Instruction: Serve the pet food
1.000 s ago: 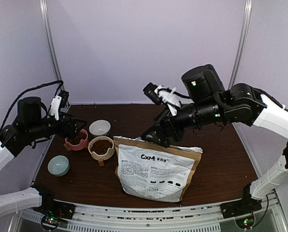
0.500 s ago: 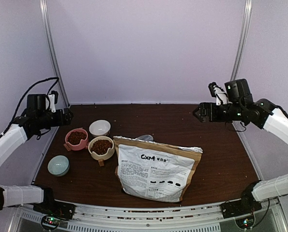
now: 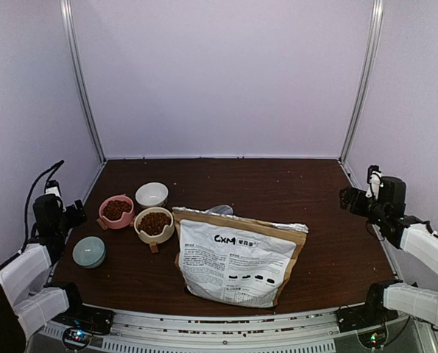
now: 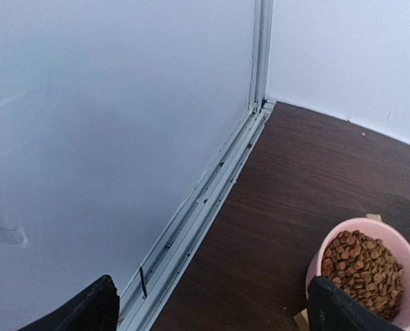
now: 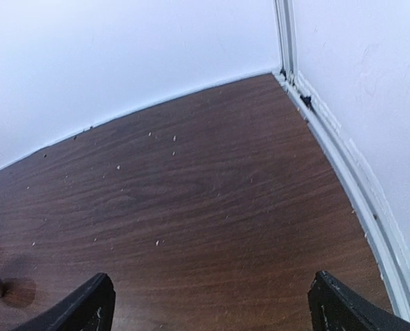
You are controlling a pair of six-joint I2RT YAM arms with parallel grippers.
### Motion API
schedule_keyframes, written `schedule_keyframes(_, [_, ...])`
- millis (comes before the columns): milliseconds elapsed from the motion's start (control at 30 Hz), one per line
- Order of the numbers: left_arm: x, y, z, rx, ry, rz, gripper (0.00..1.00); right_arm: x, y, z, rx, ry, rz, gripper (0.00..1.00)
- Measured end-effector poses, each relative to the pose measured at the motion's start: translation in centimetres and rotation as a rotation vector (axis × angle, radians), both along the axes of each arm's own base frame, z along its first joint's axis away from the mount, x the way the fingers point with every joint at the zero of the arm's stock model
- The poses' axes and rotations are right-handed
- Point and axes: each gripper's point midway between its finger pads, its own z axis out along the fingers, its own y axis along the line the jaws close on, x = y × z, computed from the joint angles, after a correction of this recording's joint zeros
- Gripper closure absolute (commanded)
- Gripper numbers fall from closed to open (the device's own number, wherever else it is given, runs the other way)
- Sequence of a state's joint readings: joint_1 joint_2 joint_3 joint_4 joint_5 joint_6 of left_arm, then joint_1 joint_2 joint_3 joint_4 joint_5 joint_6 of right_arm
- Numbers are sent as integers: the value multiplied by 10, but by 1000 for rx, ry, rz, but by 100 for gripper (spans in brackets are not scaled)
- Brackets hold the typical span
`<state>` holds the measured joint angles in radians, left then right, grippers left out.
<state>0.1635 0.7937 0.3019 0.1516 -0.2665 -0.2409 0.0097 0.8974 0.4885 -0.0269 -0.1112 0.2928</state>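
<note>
Top external view showed the pet food [image 3: 154, 220] heaped in a cream bowl [image 3: 154, 238] just left of the bag's upper corner, and more of it in a pink bowl [image 3: 118, 223] touching or nearly touching the cream one on its left. A white bowl [image 3: 152, 194] stood just behind the two, and a pale green bowl [image 3: 89, 251] sat apart, nearer the front left of the counter [image 3: 307, 191]. The brown-and-white bag [image 3: 237, 257] lay flat in the middle, with a silver scoop [image 3: 220, 209] peeking out behind its top edge. The left gripper [image 3: 76, 213] hung at the far left edge of the counter, beside the pink bowl but clear of it; from the left wrist camera its fingers [image 4: 94, 307] stood wide apart with nothing between them, and the pink bowl [image 4: 404, 252] of kibble showed at lower right. The right gripper [image 3: 348, 198] hung at the far right edge, well away from the bowls; the right wrist camera showed its fingers [image 5: 91, 303] likewise spread and empty over bare, crumb-flecked wood.
</note>
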Motion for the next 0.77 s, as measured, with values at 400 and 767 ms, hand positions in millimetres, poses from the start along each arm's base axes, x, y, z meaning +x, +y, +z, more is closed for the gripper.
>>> schedule_keyframes(400, [29,-4,-8,96,-86,-73,2,-10,-32,-29,-178,-252,-140,0])
schedule_keyframes(767, [42,-18,-12,137,-83,-114,2,-3,-34,1,-202,-380,-157,0])
